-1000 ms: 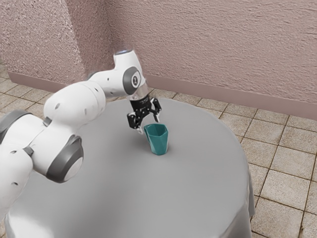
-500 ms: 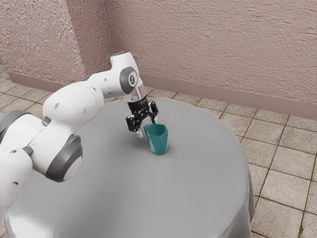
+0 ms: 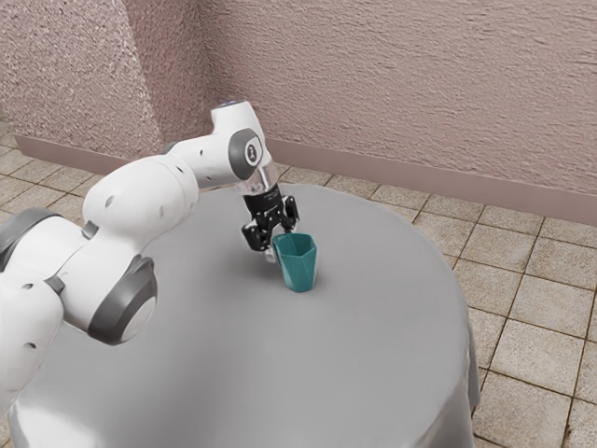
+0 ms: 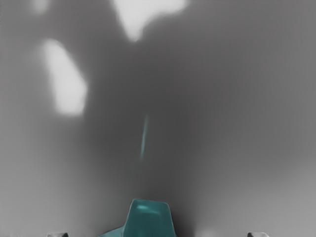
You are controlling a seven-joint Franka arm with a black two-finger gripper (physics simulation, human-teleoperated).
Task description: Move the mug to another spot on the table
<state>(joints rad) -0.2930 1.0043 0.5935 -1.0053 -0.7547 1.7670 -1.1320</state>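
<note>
A teal, faceted mug (image 3: 298,266) stands upright near the middle of the round grey table (image 3: 354,364). My black gripper (image 3: 271,239) hangs right at the mug's rim, on the side toward the exterior view's left. Its fingers are spread apart and it is open. In the wrist view a teal part of the mug (image 4: 148,219) sits directly under my hand, between the two pale fingertips (image 4: 57,234) at the picture's lower corners, with grey tabletop beyond it.
The grey tablecloth (image 3: 233,373) stretches bare all round the mug, widest toward the front and the exterior view's left. Behind the table are a pink textured wall (image 3: 420,84) and a tiled floor (image 3: 532,308).
My hand has come down and closer to the mug's rim, with the wrist tilting slightly. The mug has stayed where it was.
</note>
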